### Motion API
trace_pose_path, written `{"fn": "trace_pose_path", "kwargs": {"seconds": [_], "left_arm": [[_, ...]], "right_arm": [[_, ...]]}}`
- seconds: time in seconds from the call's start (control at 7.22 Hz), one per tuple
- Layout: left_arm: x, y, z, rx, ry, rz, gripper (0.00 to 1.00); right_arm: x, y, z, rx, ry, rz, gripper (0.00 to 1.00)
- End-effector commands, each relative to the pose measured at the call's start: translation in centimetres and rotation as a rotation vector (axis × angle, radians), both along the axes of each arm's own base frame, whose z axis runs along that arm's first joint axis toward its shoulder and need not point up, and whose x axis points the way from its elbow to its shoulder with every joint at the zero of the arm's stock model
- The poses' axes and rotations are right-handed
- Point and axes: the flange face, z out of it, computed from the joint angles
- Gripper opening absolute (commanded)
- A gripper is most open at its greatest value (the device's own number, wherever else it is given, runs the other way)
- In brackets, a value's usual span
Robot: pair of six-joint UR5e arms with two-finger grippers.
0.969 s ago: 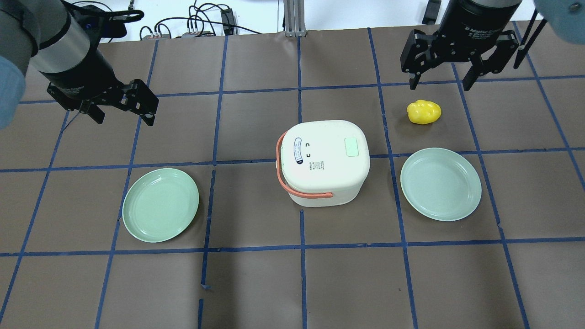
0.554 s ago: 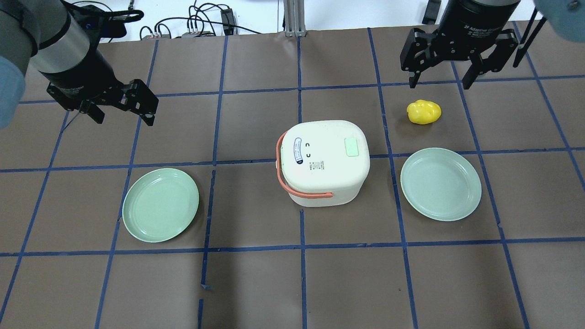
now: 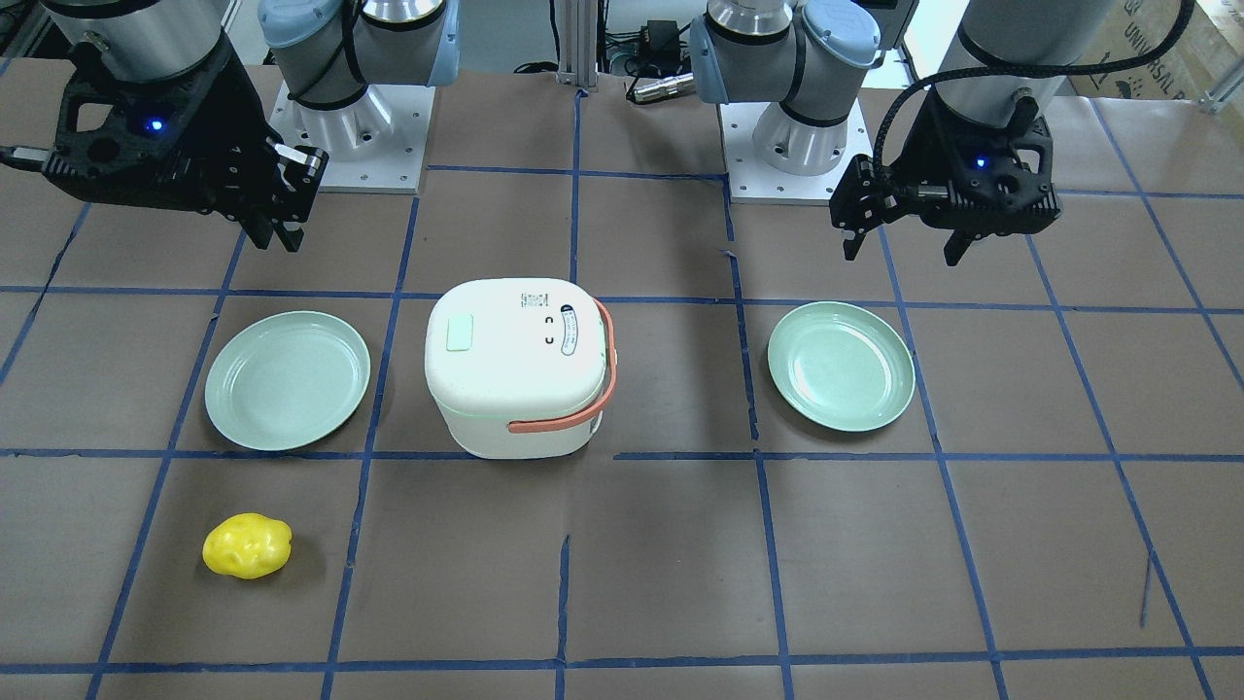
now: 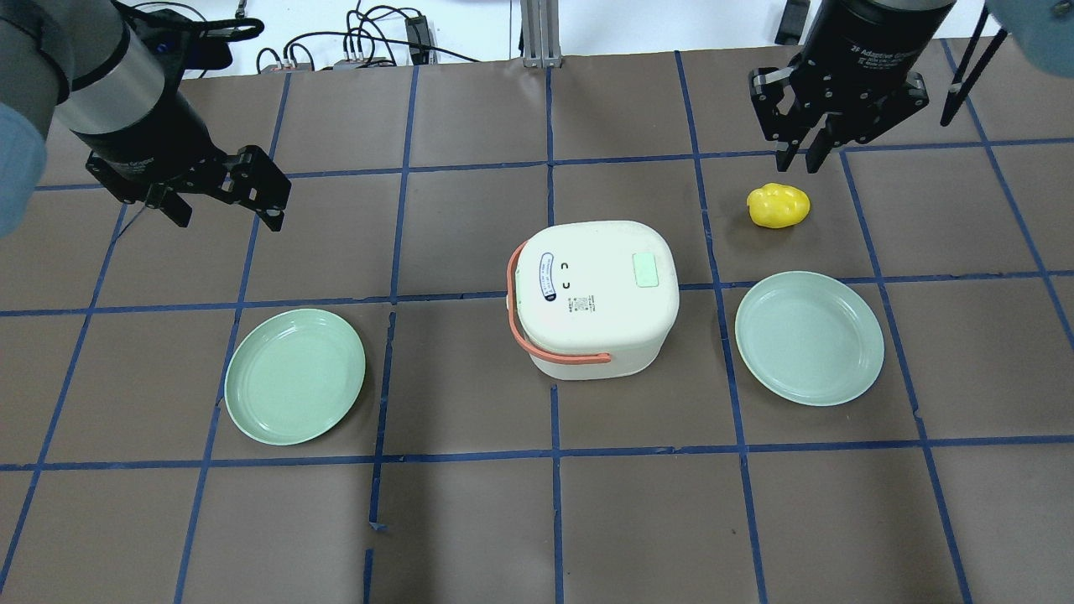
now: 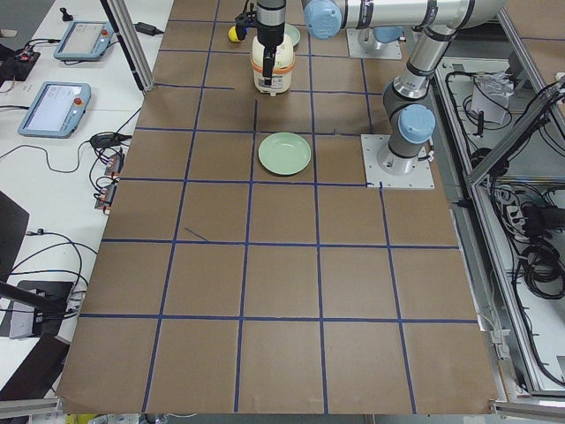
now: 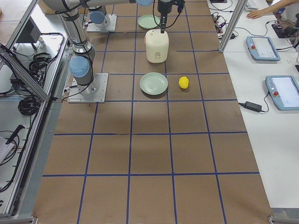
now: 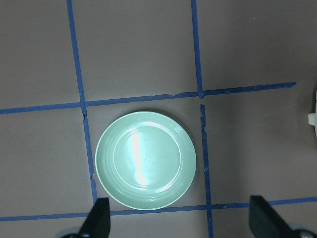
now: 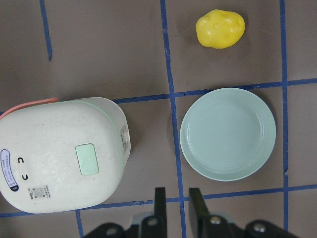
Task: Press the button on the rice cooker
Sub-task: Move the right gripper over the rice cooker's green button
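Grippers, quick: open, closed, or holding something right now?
Left gripper: open, holding nothing.
Right gripper: closed to a narrow gap, holding nothing.

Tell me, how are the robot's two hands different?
The left hand has its fingers spread wide apart; the right hand has its fingers pinched nearly together. The left hand hangs over bare table, on the side of one green plate; the right hand hangs high up, on the side of the yellow lump. Both hands are black, hold nothing, and are away from the cooker.
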Motion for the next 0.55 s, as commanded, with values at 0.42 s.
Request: {"fn": "trace_pose_path", "kwargs": {"seconds": [0.42], "left_arm": [[-0.1,0.0,0.0,0.0,0.0,-0.001,1.0]], "right_arm": [[8.1,0.4,-4.3,0.084,-0.046,0.019,0.08]]}}
